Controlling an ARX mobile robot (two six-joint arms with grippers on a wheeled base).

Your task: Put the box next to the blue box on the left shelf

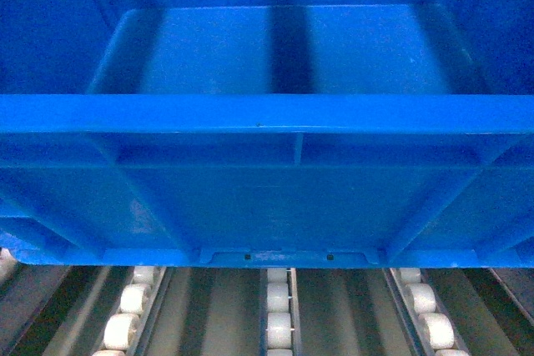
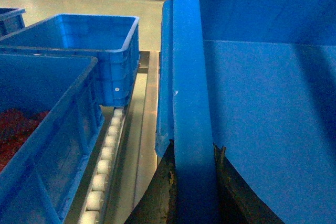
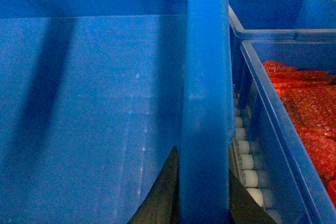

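Observation:
The box [image 1: 275, 206], an empty blue crate, fills the head view, with the shelf's white rollers [image 1: 278, 306] just under its near wall. My left gripper [image 2: 195, 145] is shut on its left rim [image 2: 191, 77], one finger on each side. My right gripper [image 3: 202, 160] is shut on its right rim [image 3: 207, 77] the same way. To the left, an empty blue box [image 2: 79, 51] stands on a roller lane. Whether the held box touches the rollers cannot be told.
A nearer blue box with red contents [image 2: 42, 129] sits at the left in front of the empty one, with a roller strip [image 2: 105, 153] between it and the held box. On the right, a blue box of red packets [image 3: 299, 108] stands close beside the held box, another blue box [image 3: 278, 11] behind it.

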